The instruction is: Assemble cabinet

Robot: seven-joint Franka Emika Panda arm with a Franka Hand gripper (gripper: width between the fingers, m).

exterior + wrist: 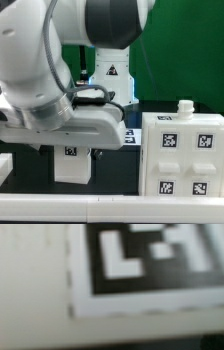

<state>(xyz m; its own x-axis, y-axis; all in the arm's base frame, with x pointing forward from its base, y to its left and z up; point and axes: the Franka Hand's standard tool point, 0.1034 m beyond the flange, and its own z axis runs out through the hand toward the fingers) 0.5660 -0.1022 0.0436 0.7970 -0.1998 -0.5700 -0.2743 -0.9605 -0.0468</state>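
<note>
The cabinet body point(180, 155) is a matte white box with several tags on its front, at the exterior view's right, with a small white knob point(184, 105) on top. My gripper point(72, 148) hangs low at the exterior view's left, right over a smaller white cabinet piece point(70, 168) that carries one tag. The fingers do not show clearly, so I cannot tell whether they grip it. The wrist view is filled by a blurred black-and-white tag point(150, 258) on a white surface point(35, 286), very close; no fingers show there.
The bulky white arm point(40, 60) fills the upper left of the exterior view. A low white rail point(110, 208) runs along the front. Another white piece point(4, 165) sits at the far left edge. A tagged white stand point(111, 68) is behind.
</note>
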